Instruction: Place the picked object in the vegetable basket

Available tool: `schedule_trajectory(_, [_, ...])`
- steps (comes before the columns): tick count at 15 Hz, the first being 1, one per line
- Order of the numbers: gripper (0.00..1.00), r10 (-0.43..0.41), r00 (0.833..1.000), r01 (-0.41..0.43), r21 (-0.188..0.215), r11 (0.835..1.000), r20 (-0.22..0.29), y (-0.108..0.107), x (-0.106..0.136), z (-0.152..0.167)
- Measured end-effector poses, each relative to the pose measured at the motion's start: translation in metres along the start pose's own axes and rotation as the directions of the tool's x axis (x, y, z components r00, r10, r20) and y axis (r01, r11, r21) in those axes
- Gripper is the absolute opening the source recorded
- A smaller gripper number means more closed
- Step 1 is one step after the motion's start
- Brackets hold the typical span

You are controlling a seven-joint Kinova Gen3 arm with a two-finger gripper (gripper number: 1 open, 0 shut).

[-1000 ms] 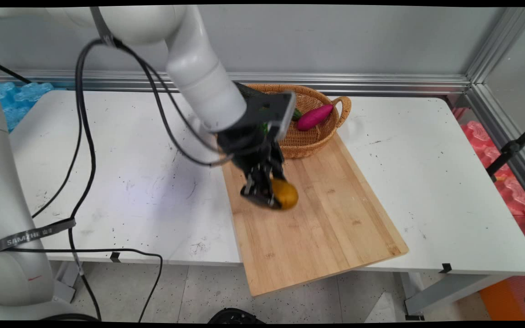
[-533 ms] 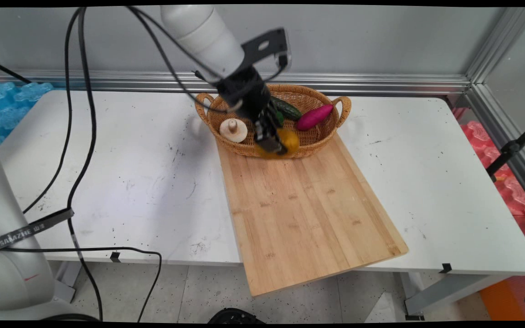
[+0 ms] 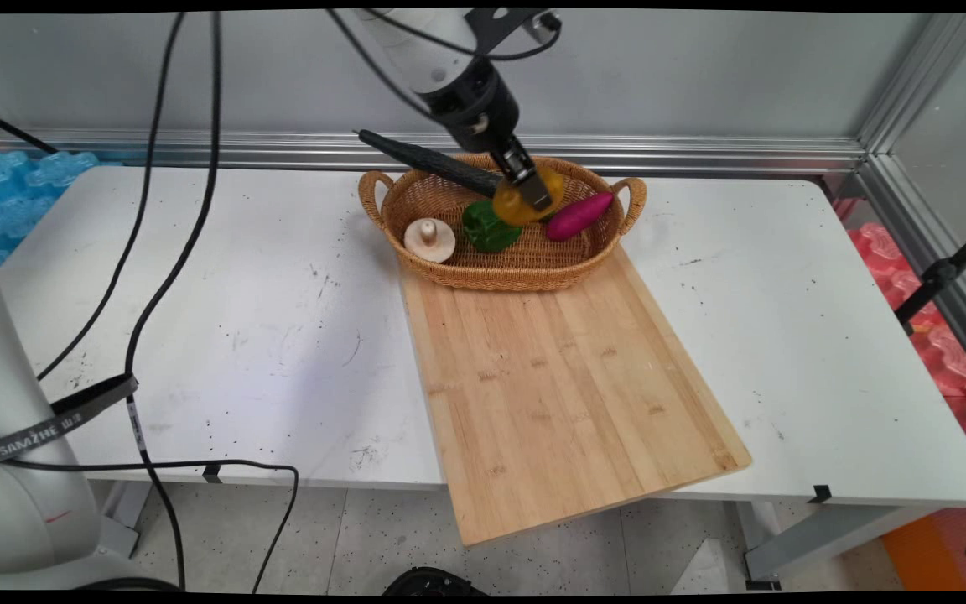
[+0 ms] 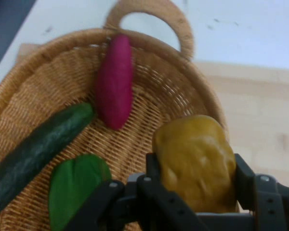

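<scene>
The white counter [image 3: 198,294] carries a bamboo cutting board [image 3: 567,386]; at its 12 o'clock edge sits a wicker basket [image 3: 449,273] with cucumber [image 4: 33,149], magenta sweet potato [image 3: 579,215], green pepper [image 3: 490,228], and wooden mushroom [image 3: 429,239]. Above the basket, the hand [image 3: 525,180] is clenched around a yellow-brown potato [image 4: 195,161].

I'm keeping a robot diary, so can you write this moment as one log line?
black two-finger hand: shut on lumpy yellow-brown potato | over woven wicker basket | inside: magenta sweet potato, dark green cucumber, green pepper, beige mushroom
</scene>
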Motion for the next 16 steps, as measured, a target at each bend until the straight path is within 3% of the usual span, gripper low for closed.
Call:
schedule_trajectory(7, [0.0,-0.152,0.988,0.151,0.04,0.988,0.021,-0.009,0.022,0.05])
schedule_trajectory(16, [0.0,-0.251,0.962,0.245,0.071,0.967,0.107,-0.013,0.017,0.126])
